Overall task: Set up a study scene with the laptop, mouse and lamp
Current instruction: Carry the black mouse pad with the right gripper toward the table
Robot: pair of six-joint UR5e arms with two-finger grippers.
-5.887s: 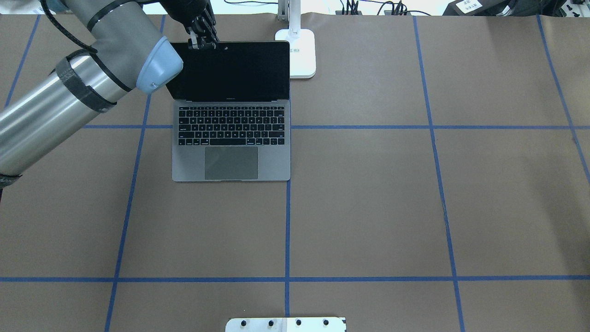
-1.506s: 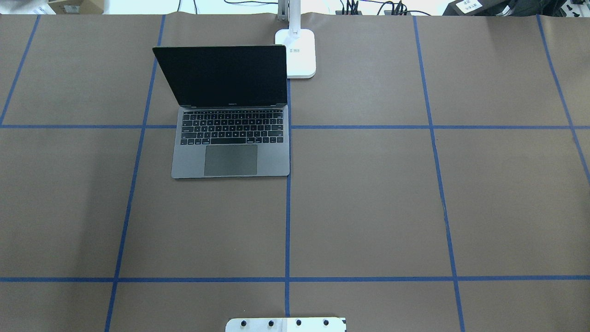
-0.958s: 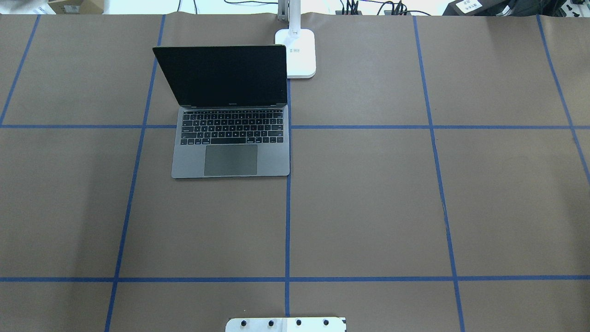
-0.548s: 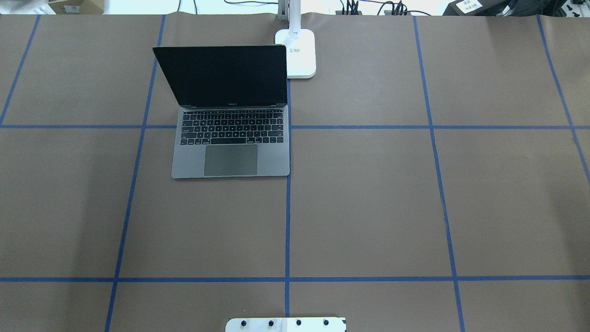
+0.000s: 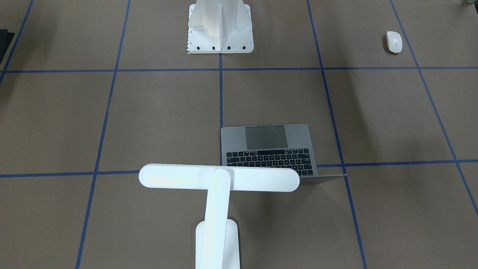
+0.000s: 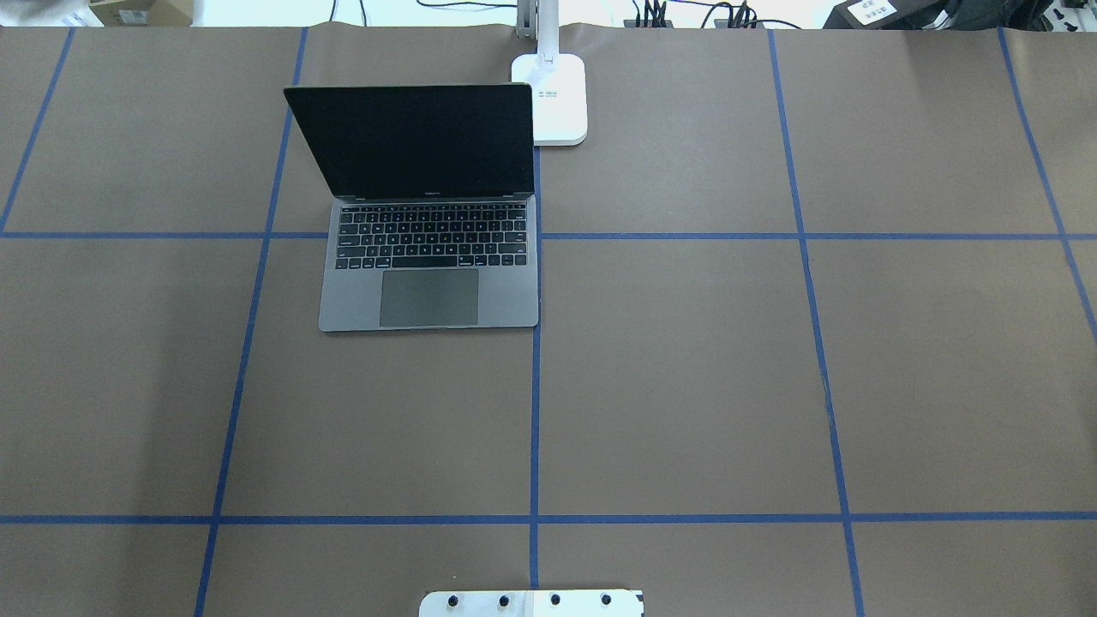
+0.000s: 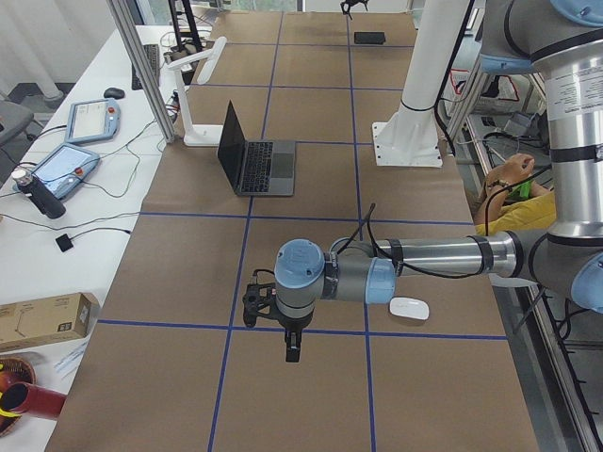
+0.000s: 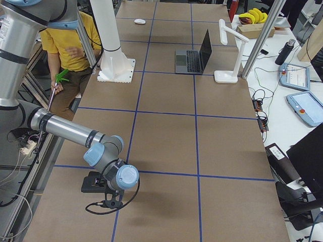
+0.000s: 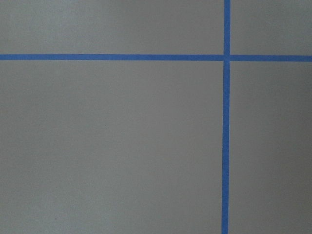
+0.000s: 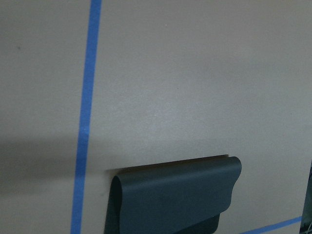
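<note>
The grey laptop point(image 6: 428, 296) stands open at the table's far left-centre, its screen dark. Just behind its right corner stands the white T-shaped lamp point(image 5: 218, 178), whose base point(image 6: 559, 98) shows in the overhead view. The white mouse point(image 5: 394, 41) lies alone near the robot's side, at the table's left end. My left gripper point(image 7: 292, 353) hangs over bare table close to the mouse point(image 7: 410, 308). My right gripper point(image 8: 112, 203) hovers low at the opposite end. Both show only in the side views, so I cannot tell whether they are open or shut.
A white bolted pedestal point(image 5: 220, 26) stands at the robot's side of the table. A black pad point(image 8: 96, 182) lies by my right gripper. A person in a yellow shirt point(image 8: 70, 45) sits beside the pedestal. Tablets and cables lie on the side table point(image 7: 80, 141).
Some six seconds ago my left gripper was at the top edge of the laptop screen. It has since left the overhead view, and the screen stands more upright. My right gripper has moved too.
</note>
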